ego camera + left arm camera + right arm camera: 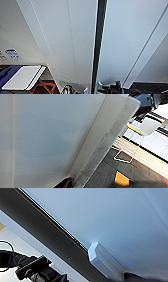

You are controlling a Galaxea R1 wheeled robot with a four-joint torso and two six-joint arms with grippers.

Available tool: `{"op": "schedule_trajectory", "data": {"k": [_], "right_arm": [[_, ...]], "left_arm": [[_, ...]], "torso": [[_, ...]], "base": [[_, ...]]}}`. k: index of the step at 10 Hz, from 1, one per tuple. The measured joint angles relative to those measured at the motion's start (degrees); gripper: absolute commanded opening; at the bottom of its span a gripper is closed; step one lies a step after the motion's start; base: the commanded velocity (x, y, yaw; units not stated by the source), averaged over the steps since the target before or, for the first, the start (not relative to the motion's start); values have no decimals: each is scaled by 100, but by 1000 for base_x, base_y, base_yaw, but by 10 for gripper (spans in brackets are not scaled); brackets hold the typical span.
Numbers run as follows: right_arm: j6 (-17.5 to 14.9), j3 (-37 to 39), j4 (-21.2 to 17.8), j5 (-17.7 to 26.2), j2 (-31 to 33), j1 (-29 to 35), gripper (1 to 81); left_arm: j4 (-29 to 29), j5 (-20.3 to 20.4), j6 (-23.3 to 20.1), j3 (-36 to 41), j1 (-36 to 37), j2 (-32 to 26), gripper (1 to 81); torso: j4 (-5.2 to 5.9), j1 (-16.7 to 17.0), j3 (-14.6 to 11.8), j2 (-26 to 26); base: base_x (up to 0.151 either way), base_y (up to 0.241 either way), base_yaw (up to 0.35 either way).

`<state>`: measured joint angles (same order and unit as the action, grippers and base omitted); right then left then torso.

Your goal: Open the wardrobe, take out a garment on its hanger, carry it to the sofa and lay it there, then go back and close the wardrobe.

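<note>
You are facing the wardrobe (75,37) at very close range, its two white doors standing slightly apart with a dark gap (98,45) running between them. In the right wrist view a small white handle (105,260) is sitting beside that gap. Both pincers are fully open here.

1. We see the wardrobe (75,37) cut off by every edge; its inside is hidden behind a narrow dark gap.
2. The handle (103,260) runs behind a dark blurred shape.
3. The chair (147,126) is blurred.
</note>
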<state>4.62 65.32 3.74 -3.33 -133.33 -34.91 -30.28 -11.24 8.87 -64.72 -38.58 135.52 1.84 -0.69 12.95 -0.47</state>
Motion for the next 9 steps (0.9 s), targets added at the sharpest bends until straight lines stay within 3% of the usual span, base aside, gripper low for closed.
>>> {"op": "schedule_trajectory", "data": {"k": [5, 9], "right_arm": [[-30, -55, 210, -144, 41, -135, 811], [-9, -366, 271, -15, 295, -257, 811]], "left_arm": [[0, 256, -63, 183, -162, -179, 811], [2, 265, -76, 417, -265, -413, 811]], "torso": [[0, 0, 0, 0], [0, 0, -2, 0]], "base": [[0, 0, 0], [0, 0, 0]]}}
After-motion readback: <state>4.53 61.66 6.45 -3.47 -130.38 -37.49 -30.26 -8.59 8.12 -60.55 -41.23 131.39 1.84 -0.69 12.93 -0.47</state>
